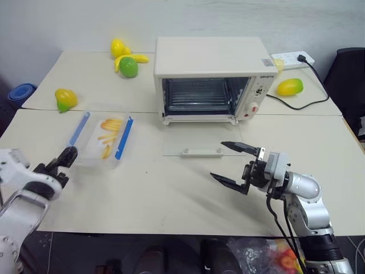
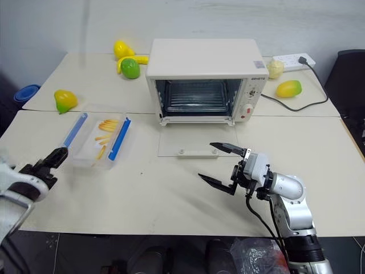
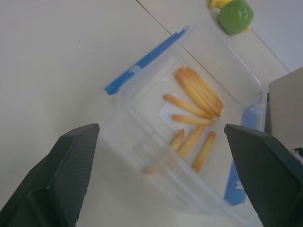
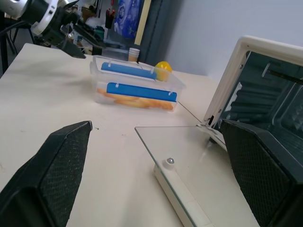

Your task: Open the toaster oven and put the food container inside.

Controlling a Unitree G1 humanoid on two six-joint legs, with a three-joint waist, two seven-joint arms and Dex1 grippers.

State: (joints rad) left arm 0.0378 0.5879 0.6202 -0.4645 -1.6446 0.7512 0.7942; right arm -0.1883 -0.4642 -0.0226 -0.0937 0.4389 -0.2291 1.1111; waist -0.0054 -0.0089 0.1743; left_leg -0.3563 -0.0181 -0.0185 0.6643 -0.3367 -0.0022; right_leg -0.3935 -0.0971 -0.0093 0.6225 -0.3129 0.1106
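Oven open, container on the table, both of your grippers empty.

From the head, you see the toaster oven (image 1: 208, 77) with its glass door (image 1: 199, 142) flat on the table (image 1: 171, 194), the food container (image 1: 102, 140) left of it, and the right gripper (image 1: 235, 164) spread wide. In your left wrist view the left gripper (image 3: 161, 179) is spread just short of the container. In your right wrist view the door handle (image 4: 182, 198) lies between the fingers.

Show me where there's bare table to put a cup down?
Bare patches: between the food container and the oven's flat-lying glass door, and along the near table edge. Crowded: behind the toaster oven, with toy fruit and a cord.
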